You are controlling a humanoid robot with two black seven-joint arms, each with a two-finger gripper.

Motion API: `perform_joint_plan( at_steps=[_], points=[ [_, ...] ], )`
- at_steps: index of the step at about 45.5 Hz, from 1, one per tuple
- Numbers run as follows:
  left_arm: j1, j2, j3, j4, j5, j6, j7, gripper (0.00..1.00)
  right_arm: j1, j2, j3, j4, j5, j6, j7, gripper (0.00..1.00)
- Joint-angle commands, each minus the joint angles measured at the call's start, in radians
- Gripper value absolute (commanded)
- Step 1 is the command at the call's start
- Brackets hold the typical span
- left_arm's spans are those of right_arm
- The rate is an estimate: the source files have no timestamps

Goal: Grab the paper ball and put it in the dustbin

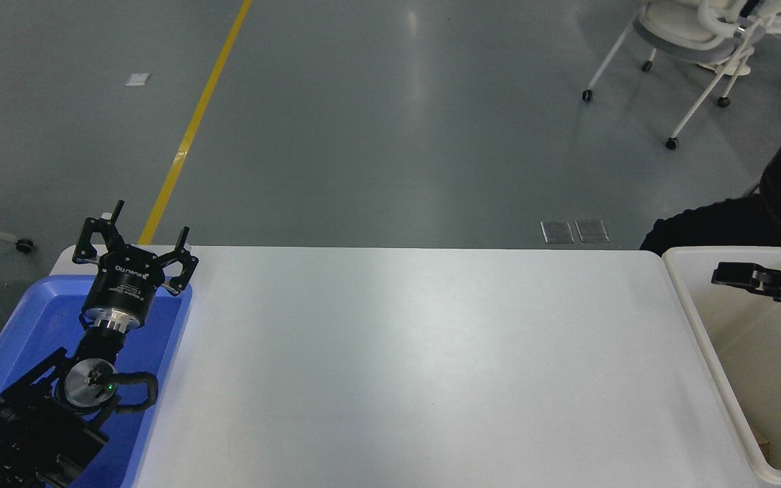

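Observation:
The dustbin [710,352] is an off-white tub at the table's right end, partly cut off by the picture's edge. My right gripper [720,273] reaches in from the right edge and hangs above the dustbin's far part, pointing left. I see nothing in it, and I cannot tell whether it is open or shut. The paper ball is not in view; the part of the dustbin's inside that shows holds no ball. My left gripper [151,218] is open and empty, parked over the blue tray [38,318] at the lower left.
A person in dark clothes [777,203] is at the far right behind the dustbin. White wheeled chairs [695,41] stand on the floor beyond. The white table [417,352] lies between tray and dustbin.

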Motion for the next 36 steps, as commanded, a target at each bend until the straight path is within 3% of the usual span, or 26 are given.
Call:
perform_joint_plan(
  at_steps=[1,9,21,28,36],
  points=[
    [0.003,0.000,-0.001,0.001,0.000,0.002,-0.003,1.00,0.484,0.180,-0.176,0.320,0.336,0.319,-0.007,1.00],
    [0.004,0.000,-0.004,0.001,0.000,0.003,-0.005,1.00,0.595,0.405,-0.176,0.381,0.457,0.383,-0.007,1.00],
    [0.004,0.000,-0.006,0.001,0.000,0.003,-0.005,1.00,0.702,0.616,-0.164,0.411,0.540,0.397,-0.006,1.00],
    [0.004,0.000,-0.006,0.001,0.000,0.003,-0.005,1.00,0.756,0.683,-0.161,0.411,0.594,0.397,-0.004,1.00],
    [0.004,0.000,-0.006,0.001,0.000,0.003,-0.005,1.00,0.805,0.673,-0.173,0.414,0.595,0.397,-0.004,1.00]
  ],
)
